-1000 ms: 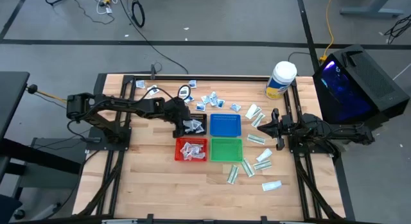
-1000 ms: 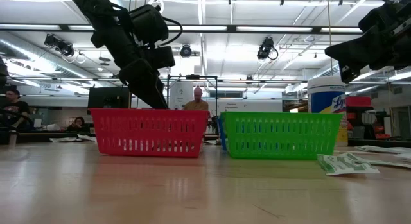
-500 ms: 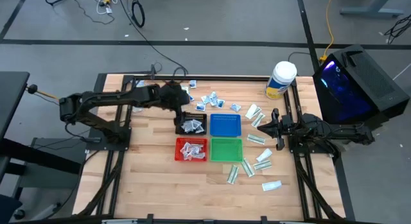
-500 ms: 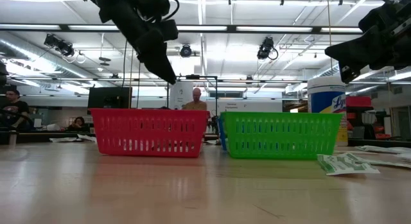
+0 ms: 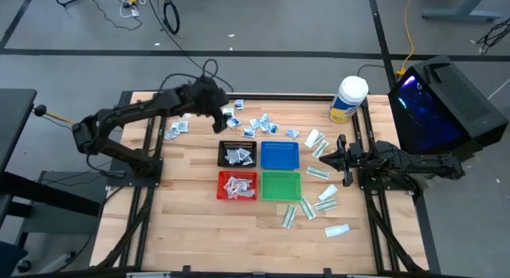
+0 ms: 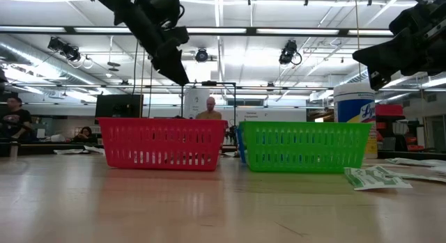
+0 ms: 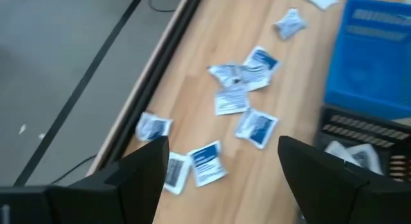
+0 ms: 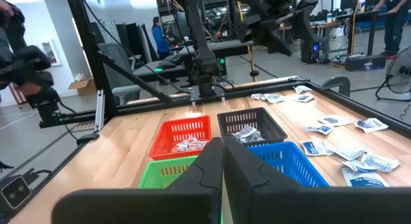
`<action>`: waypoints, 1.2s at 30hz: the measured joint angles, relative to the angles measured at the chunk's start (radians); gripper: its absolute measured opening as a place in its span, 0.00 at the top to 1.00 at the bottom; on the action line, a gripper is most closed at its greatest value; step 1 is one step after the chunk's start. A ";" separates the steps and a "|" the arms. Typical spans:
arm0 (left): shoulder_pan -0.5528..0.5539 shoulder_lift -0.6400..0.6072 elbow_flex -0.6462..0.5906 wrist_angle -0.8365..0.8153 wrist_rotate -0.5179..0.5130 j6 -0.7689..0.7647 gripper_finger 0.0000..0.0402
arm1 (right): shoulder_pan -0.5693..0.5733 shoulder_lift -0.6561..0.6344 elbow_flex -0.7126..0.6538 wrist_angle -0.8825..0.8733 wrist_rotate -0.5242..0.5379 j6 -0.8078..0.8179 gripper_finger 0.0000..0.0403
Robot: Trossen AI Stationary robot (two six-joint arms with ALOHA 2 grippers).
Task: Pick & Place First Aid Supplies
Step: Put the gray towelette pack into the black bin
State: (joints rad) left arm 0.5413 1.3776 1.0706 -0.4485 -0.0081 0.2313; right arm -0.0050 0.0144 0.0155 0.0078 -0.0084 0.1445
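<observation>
The left claw (image 5: 221,119) hangs spread and empty in the upper middle of the high view, over the cluster of squarish white-and-blue packets (image 5: 263,124) strewn along the far edge of the desk (image 5: 183,198). In the left wrist view its two dark fingers (image 7: 144,169) stand wide apart, and between them lie several packets (image 7: 207,163) flat on the wood, the nearest one just ahead of the fingertips and skewed a little to the claw's line. So the thing to be taken lies directly below and slightly forward of this claw; a long drop should meet it, though the flat packet gives little edge to pinch.

The black tray (image 5: 237,154) and red tray (image 5: 237,185) already hold some packets; the blue tray (image 5: 280,154) and green tray (image 5: 280,185) look bare.

The longer green-and-white packets (image 5: 317,174) lie at centre right, close to the right claw (image 5: 323,159), which waits clenched on nothing. For the squarish packets the left arm is plainly the nearer.
</observation>
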 joint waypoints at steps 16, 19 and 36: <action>0.157 0.014 -0.050 0.058 0.073 0.108 0.25 | 0.000 0.000 0.000 0.000 0.000 0.000 0.96; 0.181 0.018 -0.071 0.055 0.075 0.221 0.25 | 0.000 0.000 0.000 0.000 0.000 0.000 0.96; 0.178 0.114 -0.069 0.049 0.091 0.376 0.19 | 0.000 0.000 0.000 0.000 0.000 0.000 0.96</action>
State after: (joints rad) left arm 0.7197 1.4915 1.0014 -0.3991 0.0834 0.6072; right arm -0.0050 0.0143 0.0158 0.0078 -0.0085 0.1445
